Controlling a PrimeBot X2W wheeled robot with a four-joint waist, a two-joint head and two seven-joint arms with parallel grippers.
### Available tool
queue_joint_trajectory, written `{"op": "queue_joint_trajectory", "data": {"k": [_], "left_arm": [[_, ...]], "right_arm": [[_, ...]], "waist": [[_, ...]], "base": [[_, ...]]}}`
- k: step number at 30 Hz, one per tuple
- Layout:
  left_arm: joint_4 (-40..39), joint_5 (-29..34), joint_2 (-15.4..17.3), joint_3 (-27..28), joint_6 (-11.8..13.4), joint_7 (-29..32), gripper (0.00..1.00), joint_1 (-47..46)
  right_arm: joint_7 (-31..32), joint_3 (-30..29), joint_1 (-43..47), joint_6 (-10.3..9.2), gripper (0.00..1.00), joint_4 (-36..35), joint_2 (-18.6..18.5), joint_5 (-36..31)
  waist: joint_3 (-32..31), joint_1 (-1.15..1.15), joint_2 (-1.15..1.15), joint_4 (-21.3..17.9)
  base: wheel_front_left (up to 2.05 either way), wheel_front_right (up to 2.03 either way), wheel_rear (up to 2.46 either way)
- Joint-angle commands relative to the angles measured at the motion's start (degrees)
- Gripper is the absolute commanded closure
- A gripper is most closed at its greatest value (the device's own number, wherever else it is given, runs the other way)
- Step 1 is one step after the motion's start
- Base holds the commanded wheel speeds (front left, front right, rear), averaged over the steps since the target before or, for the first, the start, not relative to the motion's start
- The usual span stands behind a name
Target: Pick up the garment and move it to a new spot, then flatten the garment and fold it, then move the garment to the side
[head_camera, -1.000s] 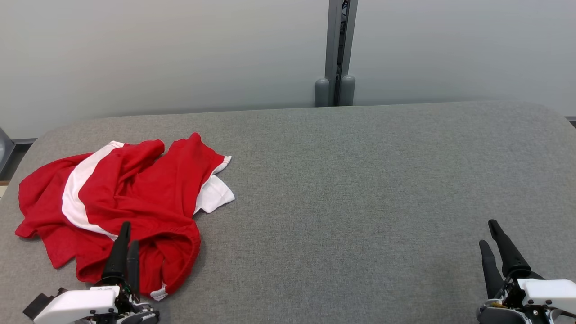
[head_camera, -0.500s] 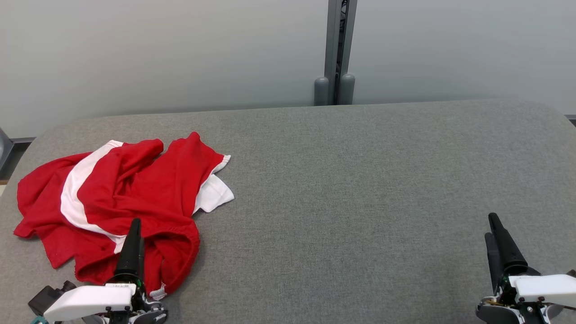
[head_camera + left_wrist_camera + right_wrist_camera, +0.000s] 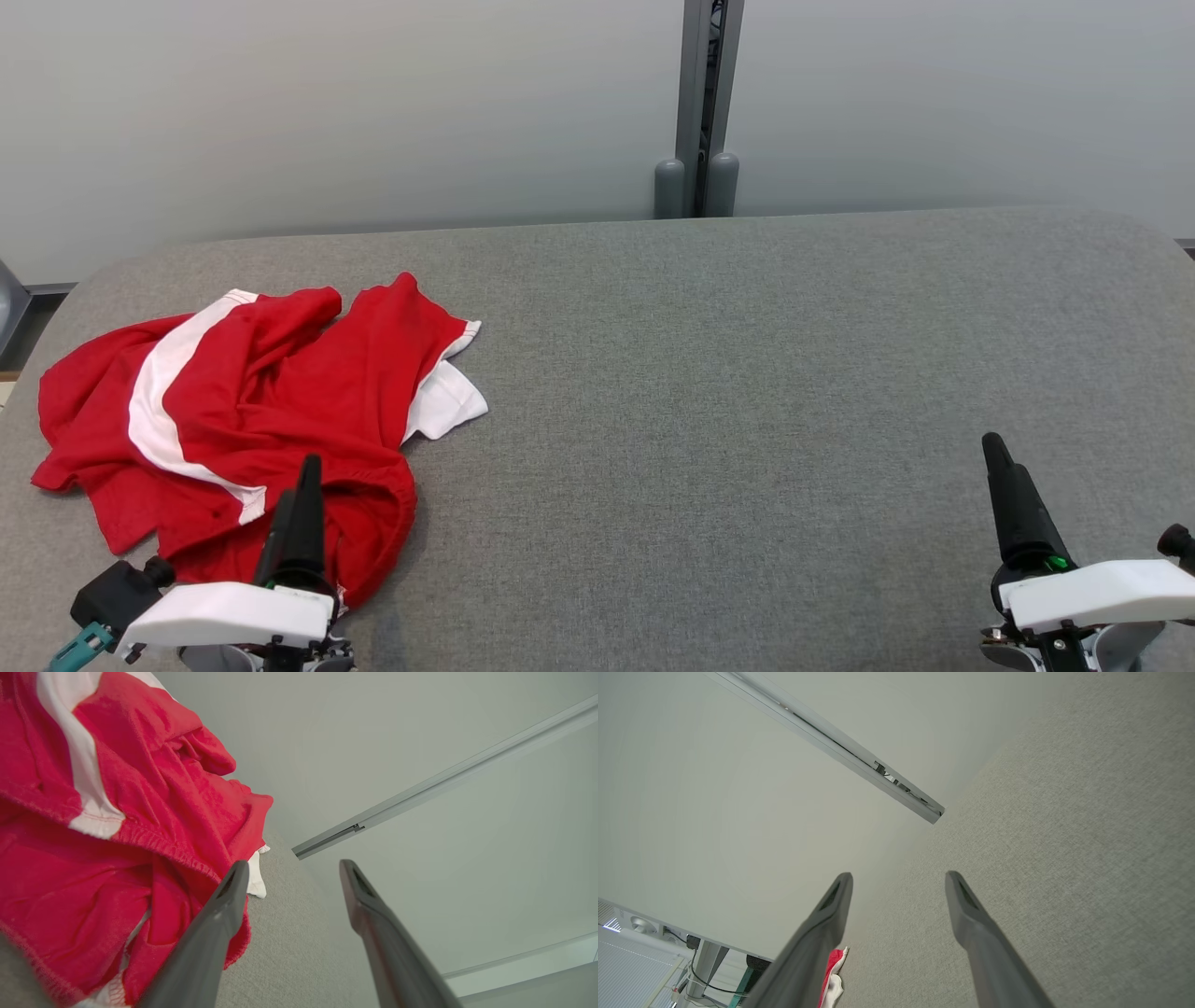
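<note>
Since the left gripper (image 3: 293, 863) stands with its two dark fingers spread wide and nothing between them, right at the near edge of the red garment (image 3: 280, 392), the pick-up looks like the step in hand. To do it well, I would judge it best to bring those fingers down over the gathered red hem (image 3: 163, 848) just beside them, take a full fold of cloth rather than one thin layer, and close firmly before lifting, so the heap comes up whole. The right gripper (image 3: 899, 875), equally wide open and empty, hovers over the bare grey table (image 3: 747, 373), well apart from the cloth; the free middle of the table looks a fair new spot. The garment lies crumpled at the table's left side, a white stripe (image 3: 154, 401) running across it. Beyond stands a pale wall with a grey post (image 3: 698, 112). No brand, label or lettering can be read anywhere
</note>
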Motion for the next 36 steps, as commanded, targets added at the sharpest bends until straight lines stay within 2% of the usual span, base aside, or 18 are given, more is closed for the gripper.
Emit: {"op": "queue_joint_trajectory", "data": {"k": [1, 4, 12, 36], "left_arm": [[-0.7, 3.7, 0.6, -0.4, 0.4, -0.6, 0.0, -0.2], [-0.5, 9.6, 1.0, -1.0, 1.3, -1.4, 0.0, 0.0], [-0.8, 17.8, 1.3, -1.7, 3.1, -3.1, 0.0, 0.8], [-1.7, 33.8, 1.8, -2.0, 3.2, -7.0, 0.0, 2.4]], "right_arm": [[-0.8, 0.1, -0.4, 0.16, 0.0, -1.4, -0.8, -3.3], [-1.7, -0.4, -0.1, 0.17, 0.0, -1.5, -0.8, -9.4], [-3.3, -1.4, 0.2, 0.18, 0.0, -2.3, -0.3, -18.6], [-7.3, -1.1, 1.2, 0.22, 0.0, -4.7, -0.4, -36.2]], "waist": [[0.0, 0.0, 0.0, 0.1], [0.0, 0.0, 0.0, 0.1], [-0.3, 0.0, 0.0, 0.2], [-0.7, 0.0, 0.0, 0.9]], "base": [[0.0, 0.0, 0.0], [0.0, 0.0, 0.0], [0.0, 0.0, 0.0], [0.0, 0.0, 0.0]]}}
